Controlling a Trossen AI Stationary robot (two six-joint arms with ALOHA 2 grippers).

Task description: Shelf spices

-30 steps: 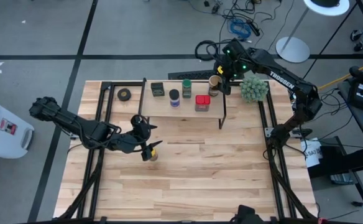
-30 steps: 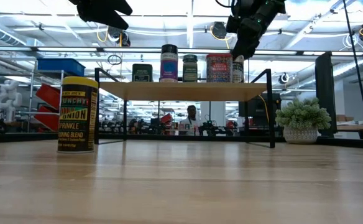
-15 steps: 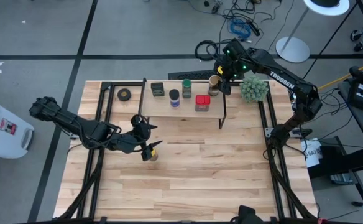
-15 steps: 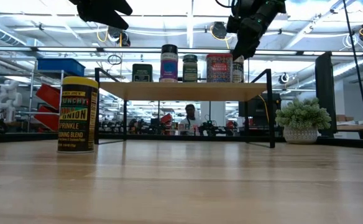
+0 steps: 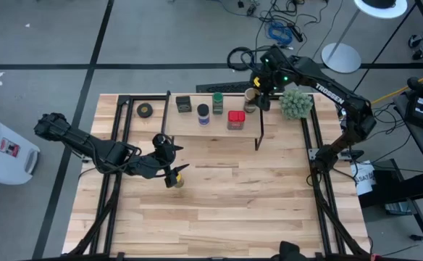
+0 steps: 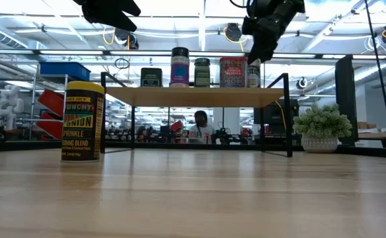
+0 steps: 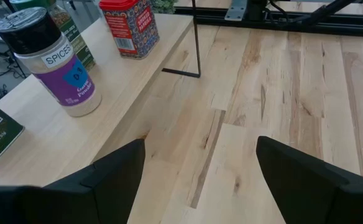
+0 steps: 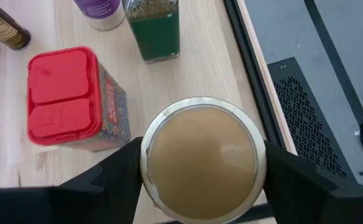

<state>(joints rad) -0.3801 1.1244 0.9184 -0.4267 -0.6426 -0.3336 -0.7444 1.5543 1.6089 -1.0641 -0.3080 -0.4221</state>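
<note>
The shelf (image 5: 219, 127) stands at the table's far side. On its board stand, from left to right, the dark boxy tin (image 5: 183, 104), the black-lidded jar (image 5: 203, 114), the green-lidded jar (image 5: 217, 101), the red square tin (image 5: 235, 119) and the tan-lidded jar (image 8: 200, 158). My right gripper (image 5: 258, 96) is over the shelf's right end, shut on the tan-lidded jar. The yellow-lidded jar (image 6: 82, 122) stands upright on the table, nearer than the shelf's left end. My left gripper (image 5: 169, 154) hangs open above and beside it, with nothing between its fingers (image 7: 110, 180). My right gripper has the tan-lidded jar by its lid's rim (image 8: 145, 163), one finger (image 8: 116, 177) on each side of the round lid. The fingers come from above, slanting down. The jar stands upright with its base on the shelf's board (image 6: 253, 84).
A fuzzy green plant ball (image 5: 296, 103) sits on the table just right of the shelf. A black tape roll (image 5: 145, 110) lies left of the shelf. Black frame rails (image 5: 110, 181) run along both table sides. Bare wood (image 5: 233, 203) fills the near half.
</note>
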